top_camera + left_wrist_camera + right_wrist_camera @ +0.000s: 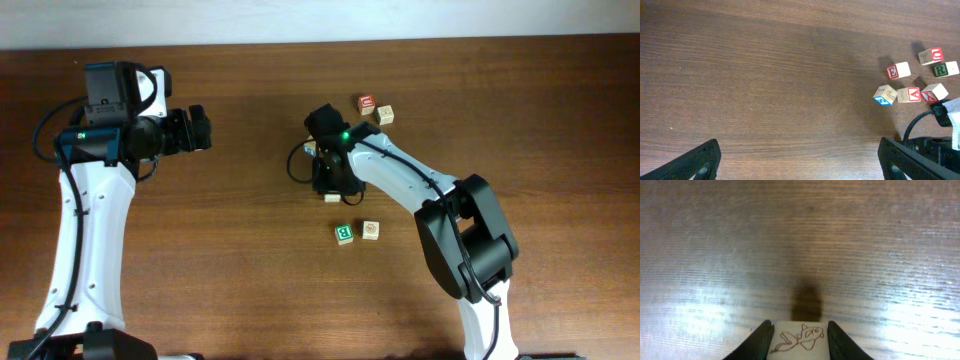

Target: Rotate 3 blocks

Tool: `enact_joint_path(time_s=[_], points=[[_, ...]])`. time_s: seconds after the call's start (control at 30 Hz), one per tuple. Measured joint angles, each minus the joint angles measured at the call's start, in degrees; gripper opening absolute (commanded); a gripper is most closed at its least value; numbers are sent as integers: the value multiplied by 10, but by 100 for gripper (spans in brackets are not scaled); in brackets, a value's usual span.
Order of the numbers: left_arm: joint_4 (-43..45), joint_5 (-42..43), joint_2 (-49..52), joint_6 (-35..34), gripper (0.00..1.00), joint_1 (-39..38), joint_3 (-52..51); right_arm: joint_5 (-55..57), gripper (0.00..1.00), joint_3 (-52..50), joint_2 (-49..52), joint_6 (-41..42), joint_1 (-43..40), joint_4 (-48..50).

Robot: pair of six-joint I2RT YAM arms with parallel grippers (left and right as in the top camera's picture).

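The dark fingers (756, 344) of the right gripper (800, 327) are drawn in narrowly and pressed against both sides of a pale block with a red line drawing (800, 340), which is gripped between them; whether it touches the wooden table (800, 240) cannot be told. In the overhead view this block is seen near the table's middle. A green-letter block (344, 234) and a block with a red ring (371, 230) are found side by side, slightly apart, just nearer the right arm's base. A red-faced block (366, 102) and a pale-topped block (385, 115) are set beyond the gripper. Well apart to the left, the left gripper (197, 128) is held with its fingers (700, 161) spread wide over the wood.
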Motion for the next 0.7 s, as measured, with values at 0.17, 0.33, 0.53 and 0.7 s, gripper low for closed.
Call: enact_joint_path(time_s=[0.17, 0.33, 0.53, 0.7], points=[[0, 0, 0, 0, 99, 0, 0, -75, 29, 65, 3, -74, 29, -113], [0, 0, 0, 0, 99, 0, 0, -18, 29, 56, 3, 5, 122, -155], [0, 0, 0, 0, 99, 0, 0, 53, 56, -4, 4, 54, 128, -135], [0, 0, 0, 0, 99, 0, 0, 56, 58, 59, 0, 31, 128, -200]])
